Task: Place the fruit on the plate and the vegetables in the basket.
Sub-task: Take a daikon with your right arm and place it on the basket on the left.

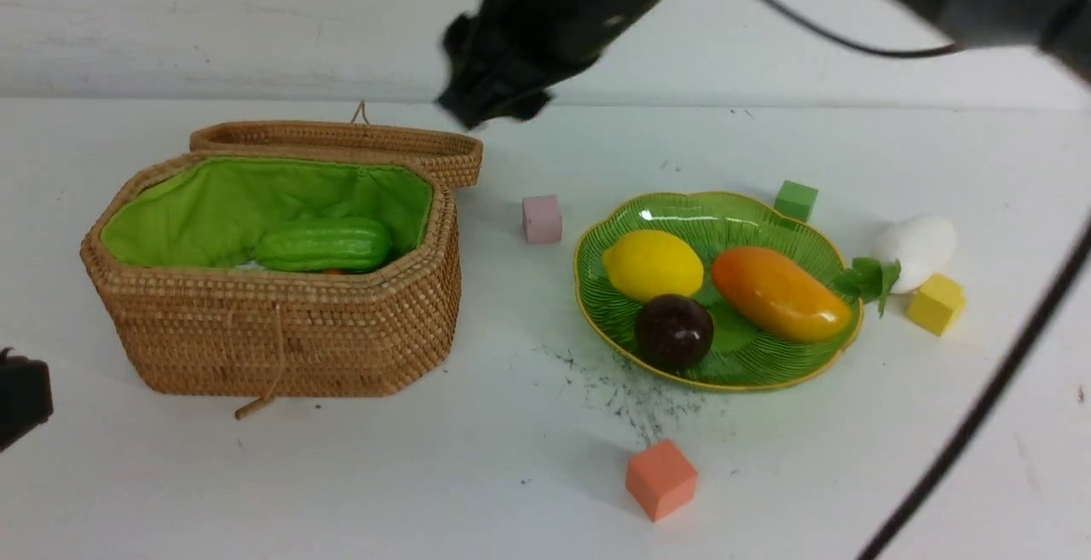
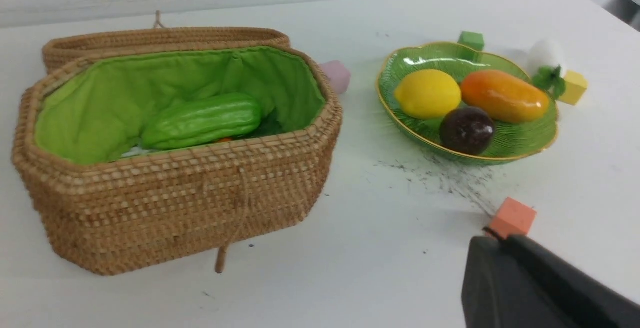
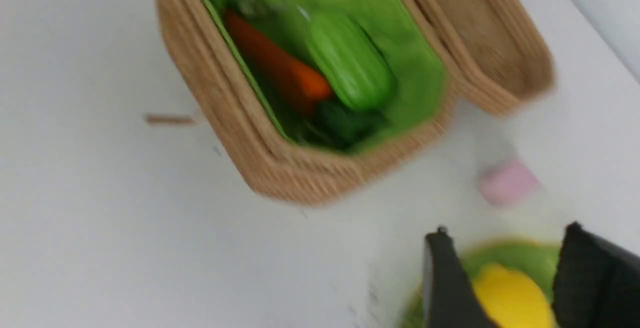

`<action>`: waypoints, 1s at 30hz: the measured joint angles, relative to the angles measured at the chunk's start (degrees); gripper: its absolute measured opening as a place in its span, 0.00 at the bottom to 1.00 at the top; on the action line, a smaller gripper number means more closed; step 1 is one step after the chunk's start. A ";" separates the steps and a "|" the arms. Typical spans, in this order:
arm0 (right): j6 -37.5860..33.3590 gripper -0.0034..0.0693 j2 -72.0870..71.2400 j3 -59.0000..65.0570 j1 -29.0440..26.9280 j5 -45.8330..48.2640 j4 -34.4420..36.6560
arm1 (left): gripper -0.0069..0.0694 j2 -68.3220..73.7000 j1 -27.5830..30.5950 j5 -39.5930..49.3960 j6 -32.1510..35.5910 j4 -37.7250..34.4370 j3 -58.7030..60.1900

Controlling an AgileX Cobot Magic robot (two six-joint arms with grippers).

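- The lemon point(image 1: 653, 264), the mango point(image 1: 780, 293) and the mangosteen point(image 1: 673, 331) are seen lying on the plate point(image 1: 724, 215); the radish point(image 1: 916, 249) is left on the table just beside its right rim.
- The gourd point(image 1: 324, 245) is shown inside the open basket point(image 1: 298, 338) in all views. The carrot point(image 3: 280, 68) beside it is plain only in the blurred right wrist view.
- The right gripper point(image 3: 505, 240) is raised clear of the table, fingers spread wide, nothing gripped.
- The left gripper point(image 1: 21, 398) is glimpsed only in part; it is shut.
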 joint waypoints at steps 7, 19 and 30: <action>5.06 0.03 -5.18 6.91 -15.49 3.75 -5.96 | 0.07 0.00 0.00 -0.14 17.55 -15.68 0.00; 28.54 0.34 -2.55 25.53 -41.72 -0.24 6.48 | 0.07 0.00 0.00 -0.14 28.81 -23.52 0.00; 39.44 0.97 10.13 24.31 -45.80 -19.81 11.75 | 0.07 0.00 0.00 -0.14 28.90 -25.39 0.00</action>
